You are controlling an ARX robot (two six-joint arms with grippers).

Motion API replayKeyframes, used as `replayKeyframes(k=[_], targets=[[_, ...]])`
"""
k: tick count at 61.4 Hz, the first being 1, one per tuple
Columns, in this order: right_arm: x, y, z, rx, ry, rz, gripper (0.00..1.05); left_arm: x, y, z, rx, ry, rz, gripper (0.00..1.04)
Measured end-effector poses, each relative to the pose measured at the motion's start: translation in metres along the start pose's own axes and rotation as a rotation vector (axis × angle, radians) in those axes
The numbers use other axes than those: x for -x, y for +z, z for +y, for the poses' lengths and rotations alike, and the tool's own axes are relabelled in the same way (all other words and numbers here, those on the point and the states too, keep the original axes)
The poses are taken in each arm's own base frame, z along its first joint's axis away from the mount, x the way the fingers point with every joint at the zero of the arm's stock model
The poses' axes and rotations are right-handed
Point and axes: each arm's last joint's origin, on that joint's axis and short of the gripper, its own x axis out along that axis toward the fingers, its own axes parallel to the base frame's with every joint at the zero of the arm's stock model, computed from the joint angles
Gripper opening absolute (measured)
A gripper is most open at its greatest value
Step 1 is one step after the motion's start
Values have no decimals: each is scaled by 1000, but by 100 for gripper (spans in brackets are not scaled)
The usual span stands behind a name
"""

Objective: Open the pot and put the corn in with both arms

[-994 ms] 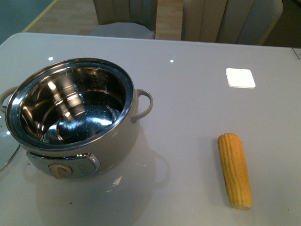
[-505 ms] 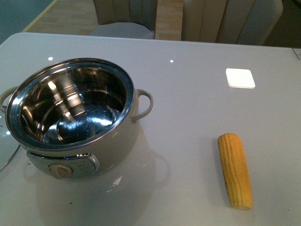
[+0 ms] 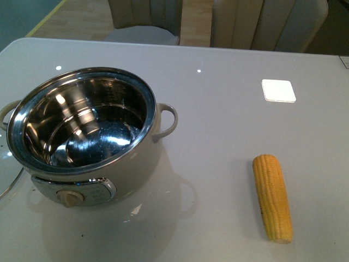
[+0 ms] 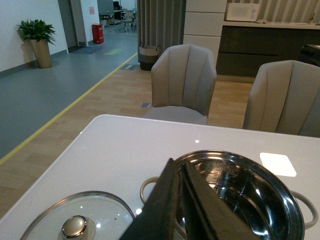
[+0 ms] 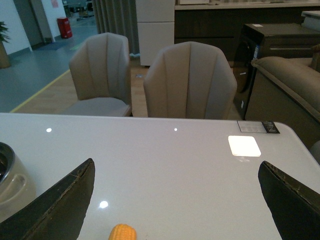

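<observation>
From my seat, the pot (image 3: 143,164) stands uncovered toward the near left corner of the table (image 3: 218,109), knob panel facing me. Its steel bowl shows only bare metal and light reflections. Its glass lid (image 4: 75,220) lies flat on the table just beside the pot, out toward the left edge, knob up. In the front view only a sliver of it shows.

The corn (image 3: 272,197) lies on the table toward the near right corner, well apart from the pot, running from the far side to the near side.

On my left wrist feed, the left gripper (image 4: 177,162) has its jaws pressed together with nothing between them, and the pot's rim shows behind its tip. On the right wrist feed, the right gripper (image 5: 176,165) stands wide apart and holds nothing, with the end of the corn showing low between its fingers (image 5: 60,205).

The table is glossy white, with a bright white square patch (image 3: 278,90) toward its far right. Two beige chairs (image 5: 189,80) stand beyond the far edge. Further back are a wooden floor with a yellow line, a potted plant (image 4: 36,35) and a sofa (image 5: 290,85).
</observation>
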Motion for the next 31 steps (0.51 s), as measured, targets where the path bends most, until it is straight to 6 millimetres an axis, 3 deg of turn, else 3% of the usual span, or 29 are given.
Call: replayKeyframes(k=[9,11,16,21,27,31], targets=[[0,0,0,0,0,1,96,0,0,0,0,0,0,40],[-1,-1,0,-18,17,74,96,0,0,0,0,0,0,45],[-3,-3,3,-96,11,517,96,0,0,0,0,-1,0,61],[-2,-15,5,-112,0,756,96,0,0,0,0,0,0,75],[-7,-18,7,-113,8,777,96,0,0,0,0,0,1,95],[-13,-18,8,-124,9,774,96,0,0,0,0,0,1,99]])
